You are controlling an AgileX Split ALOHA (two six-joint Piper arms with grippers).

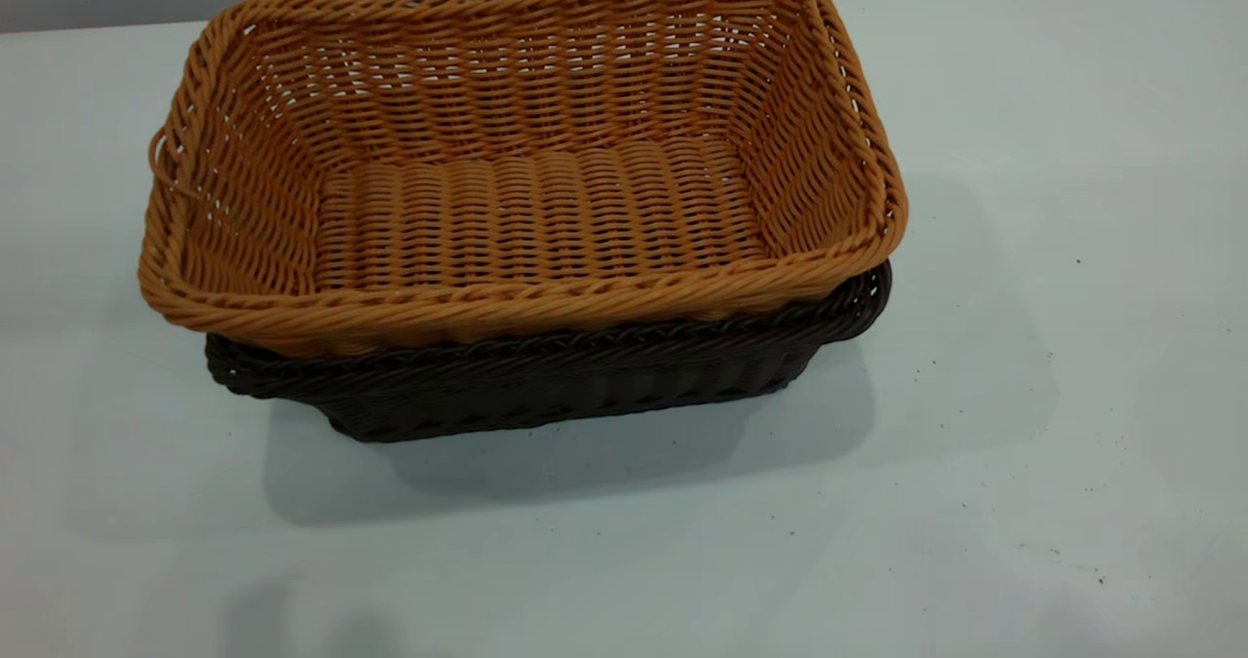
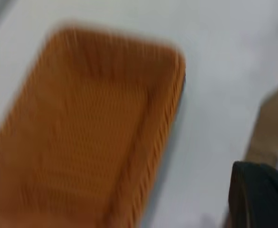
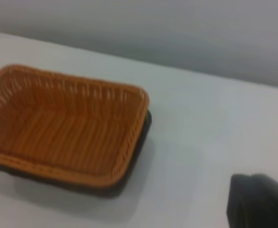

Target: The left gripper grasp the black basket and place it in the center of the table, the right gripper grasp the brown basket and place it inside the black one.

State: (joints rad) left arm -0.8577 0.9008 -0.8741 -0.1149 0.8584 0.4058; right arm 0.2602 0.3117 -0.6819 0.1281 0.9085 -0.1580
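Brown basket (image 1: 526, 166) sat nested in the black basket (image 1: 546, 385), and that was the picture at this moment: the orange-tan one rode high, its rim well above the dark rim, skewed a little so the black rim peeked out along the near side and at one end. The pair stood on the white bench (image 1: 1024, 502), about mid-bench in the exterior view. Neither arm showed in that view. Each wrist view looked down on the stack from off to the side, with only a dark corner of hardware at the frame edge, so whether the left pincer or the right pincer stood open or closed could not be told; nothing was seen held. By my reading, both placements were done and the job was at its tail end. If anything remained, it was seating the brown basket squarer and deeper, which would call for a gentle push on its rim without dragging the black one along.
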